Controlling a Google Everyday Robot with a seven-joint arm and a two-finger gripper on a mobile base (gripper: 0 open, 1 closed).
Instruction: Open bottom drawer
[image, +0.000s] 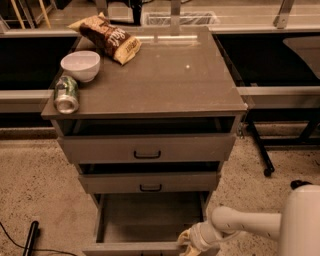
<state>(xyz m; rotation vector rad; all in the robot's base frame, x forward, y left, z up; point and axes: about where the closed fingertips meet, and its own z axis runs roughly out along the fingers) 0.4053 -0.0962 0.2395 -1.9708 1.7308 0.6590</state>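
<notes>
The bottom drawer (150, 220) is the lowest of three grey-brown drawers in the cabinet. It stands pulled far out, its empty inside showing, and its front panel (130, 248) lies at the frame's lower edge, so its handle is cut off. My gripper (189, 244) sits at the drawer front's right end, at the bottom edge of the view, on the end of my white arm (245, 222) that reaches in from the right.
The top drawer (147, 148) and middle drawer (150, 183) stand slightly ajar. On the cabinet top (165, 75) are a white bowl (80, 65), a green can lying down (66, 93) and a chip bag (106, 37). A black stand leg (260, 150) is right of the cabinet.
</notes>
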